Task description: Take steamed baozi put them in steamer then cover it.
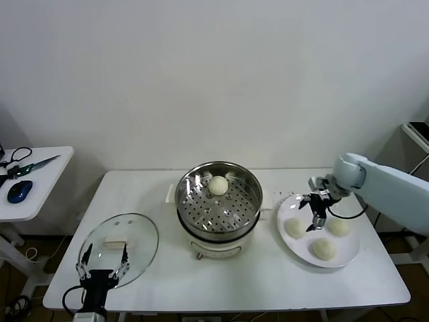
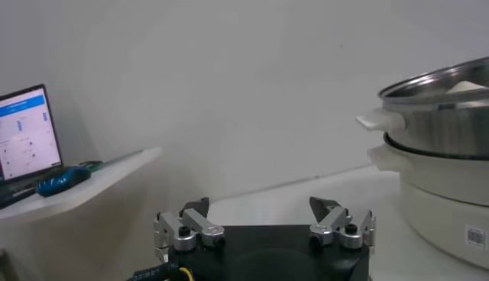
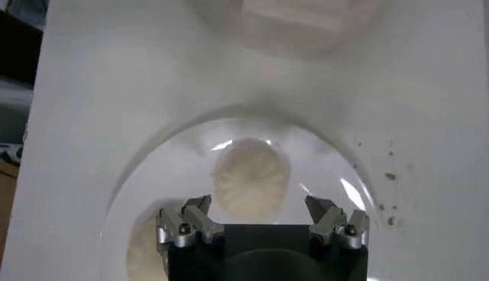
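Note:
The steel steamer [image 1: 218,200] stands mid-table on its white base, with one baozi [image 1: 218,186] on its perforated tray. Three more baozi lie on a white plate [image 1: 289,239] to its right: one [image 1: 295,228], one [image 1: 338,227] and one [image 1: 324,249]. My right gripper [image 1: 316,213] is open and empty, hovering over the plate between the first two. In the right wrist view it [image 3: 259,206] is just above a baozi [image 3: 250,178]. The glass cover [image 1: 120,246] lies flat at the front left. My left gripper [image 1: 102,261] is open beside it, raised by the front edge.
A side table [image 1: 40,181] at the far left holds scissors [image 1: 30,164] and a blue mouse [image 1: 19,191]. In the left wrist view the steamer's side [image 2: 443,160] shows, with a laptop screen [image 2: 27,134] on the side table. A white shelf [image 1: 419,131] stands at the far right.

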`<action>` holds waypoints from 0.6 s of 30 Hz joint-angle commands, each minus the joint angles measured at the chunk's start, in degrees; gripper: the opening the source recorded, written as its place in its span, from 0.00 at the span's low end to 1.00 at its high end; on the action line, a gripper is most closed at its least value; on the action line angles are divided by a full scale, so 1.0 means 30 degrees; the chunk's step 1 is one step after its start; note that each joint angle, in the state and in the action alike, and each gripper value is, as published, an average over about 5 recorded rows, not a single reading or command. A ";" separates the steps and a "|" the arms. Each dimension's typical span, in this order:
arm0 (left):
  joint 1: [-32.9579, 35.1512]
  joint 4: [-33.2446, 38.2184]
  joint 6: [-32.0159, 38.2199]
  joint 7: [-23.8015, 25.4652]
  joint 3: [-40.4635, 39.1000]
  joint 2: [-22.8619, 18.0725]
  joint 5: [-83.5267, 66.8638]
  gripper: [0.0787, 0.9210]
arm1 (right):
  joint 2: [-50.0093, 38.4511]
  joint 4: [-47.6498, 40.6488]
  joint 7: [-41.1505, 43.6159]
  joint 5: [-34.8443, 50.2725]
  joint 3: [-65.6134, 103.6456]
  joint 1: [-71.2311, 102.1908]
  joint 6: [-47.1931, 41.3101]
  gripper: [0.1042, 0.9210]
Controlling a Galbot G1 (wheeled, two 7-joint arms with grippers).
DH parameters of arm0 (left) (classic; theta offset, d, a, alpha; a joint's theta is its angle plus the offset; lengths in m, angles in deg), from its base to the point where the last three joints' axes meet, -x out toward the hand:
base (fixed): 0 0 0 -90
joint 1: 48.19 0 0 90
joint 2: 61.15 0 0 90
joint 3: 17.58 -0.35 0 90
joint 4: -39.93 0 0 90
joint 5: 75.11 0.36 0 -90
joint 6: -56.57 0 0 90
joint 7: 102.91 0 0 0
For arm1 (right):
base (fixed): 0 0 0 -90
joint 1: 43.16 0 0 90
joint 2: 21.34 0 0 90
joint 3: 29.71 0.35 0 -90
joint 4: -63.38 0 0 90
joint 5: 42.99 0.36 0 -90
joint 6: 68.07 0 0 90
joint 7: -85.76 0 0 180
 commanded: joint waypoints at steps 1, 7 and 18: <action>0.0017 -0.0089 -0.0009 -0.0012 -0.0010 -0.0019 0.0034 0.88 | 0.0601 -0.1298 -0.0015 -0.0617 0.1518 0.2109 -0.0410 0.88; -0.0009 -0.0207 0.0013 -0.0014 -0.0036 -0.0041 0.0072 0.88 | 0.1285 -0.1927 -0.0179 -0.0606 0.1730 0.2102 -0.0277 0.88; -0.0037 -0.0209 0.0017 -0.0020 -0.0040 -0.0028 0.0105 0.88 | 0.2008 -0.2309 -0.0062 -0.0709 0.1696 0.2005 -0.0161 0.88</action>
